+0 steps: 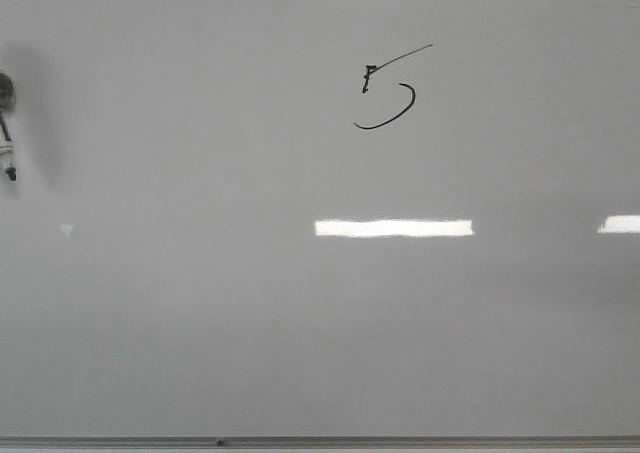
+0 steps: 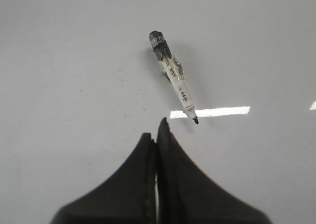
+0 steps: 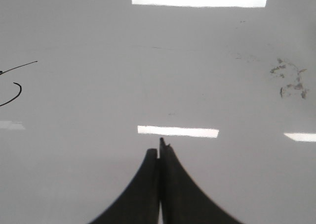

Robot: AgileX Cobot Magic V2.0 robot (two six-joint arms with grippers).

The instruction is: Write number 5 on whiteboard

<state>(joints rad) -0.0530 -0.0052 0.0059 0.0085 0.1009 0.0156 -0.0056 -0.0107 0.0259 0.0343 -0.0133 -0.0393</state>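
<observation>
A thin black number 5 (image 1: 390,91) is drawn on the upper middle of the glossy pale whiteboard (image 1: 300,323); part of the number 5 (image 3: 15,83) also shows in the right wrist view. A marker (image 2: 173,75) with a black cap end and clear-white barrel lies flat on the whiteboard (image 2: 74,61), its tip uncovered; the same marker (image 1: 7,133) is at the far left edge in the front view. My left gripper (image 2: 156,132) is shut and empty, a short way from the marker's tip. My right gripper (image 3: 159,147) is shut and empty over bare whiteboard (image 3: 222,85).
A thin metal edge strip (image 1: 320,440) runs along the board's near side. Bright rectangular light reflections (image 1: 393,228) lie across the board. Faint grey smudges (image 3: 291,80) mark the surface in the right wrist view.
</observation>
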